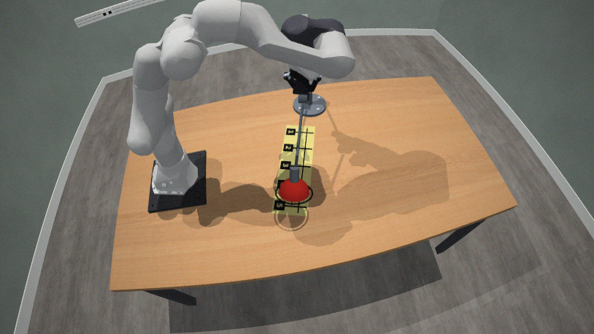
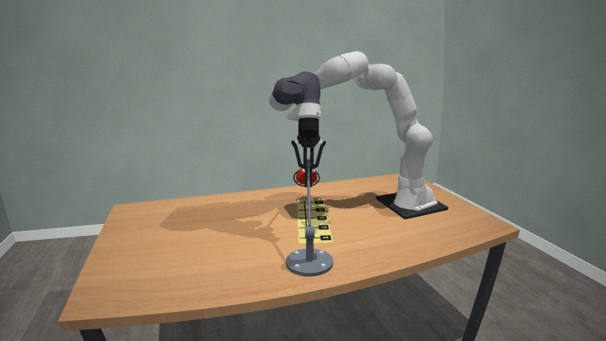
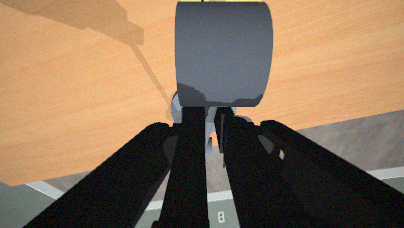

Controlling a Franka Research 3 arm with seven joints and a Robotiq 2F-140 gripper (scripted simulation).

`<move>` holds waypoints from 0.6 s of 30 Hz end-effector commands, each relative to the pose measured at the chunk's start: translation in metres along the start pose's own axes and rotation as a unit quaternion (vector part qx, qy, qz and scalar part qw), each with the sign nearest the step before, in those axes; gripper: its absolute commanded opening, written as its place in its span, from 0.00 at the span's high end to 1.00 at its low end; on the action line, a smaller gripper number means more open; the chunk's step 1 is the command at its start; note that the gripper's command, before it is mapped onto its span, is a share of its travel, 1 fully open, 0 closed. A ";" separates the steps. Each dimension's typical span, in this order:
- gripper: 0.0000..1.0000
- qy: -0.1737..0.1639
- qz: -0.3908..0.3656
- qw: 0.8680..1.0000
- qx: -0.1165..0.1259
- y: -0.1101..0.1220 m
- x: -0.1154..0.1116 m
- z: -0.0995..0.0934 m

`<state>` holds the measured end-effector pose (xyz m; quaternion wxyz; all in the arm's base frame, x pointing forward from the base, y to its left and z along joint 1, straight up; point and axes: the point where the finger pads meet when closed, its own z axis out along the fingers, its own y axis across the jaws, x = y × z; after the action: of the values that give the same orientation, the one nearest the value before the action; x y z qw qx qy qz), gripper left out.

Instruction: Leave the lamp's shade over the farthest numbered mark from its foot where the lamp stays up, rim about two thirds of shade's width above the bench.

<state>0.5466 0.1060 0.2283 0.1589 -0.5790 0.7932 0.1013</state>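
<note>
The end effector point(image 2: 308, 163) hangs upper centre in the exterior view, pointing straight down, its fingers drawn nearly together around the lamp's thin grey arm point(image 1: 299, 136); the wrist view shows a narrow gap between them with the lamp's grey elbow block point(image 3: 223, 52) just ahead, though whether they truly pinch the rod I cannot tell. The lamp's round grey foot point(image 2: 309, 263) sits at the near table point(image 2: 169, 263) edge in that view. In the top view the red shade point(image 1: 294, 190) sits at frame centre, over the lower end of the yellow numbered strip point(image 1: 309, 136), inside a black ring.
</note>
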 end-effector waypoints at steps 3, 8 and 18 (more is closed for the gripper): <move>0.90 0.095 -0.002 0.996 -0.005 -0.002 -0.017 -0.011; 0.90 0.093 -0.002 0.996 -0.005 -0.002 -0.020 -0.013; 0.90 0.091 -0.002 0.996 -0.005 -0.002 -0.023 -0.016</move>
<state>0.5484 0.1122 0.2388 0.1626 -0.5788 0.7923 0.1041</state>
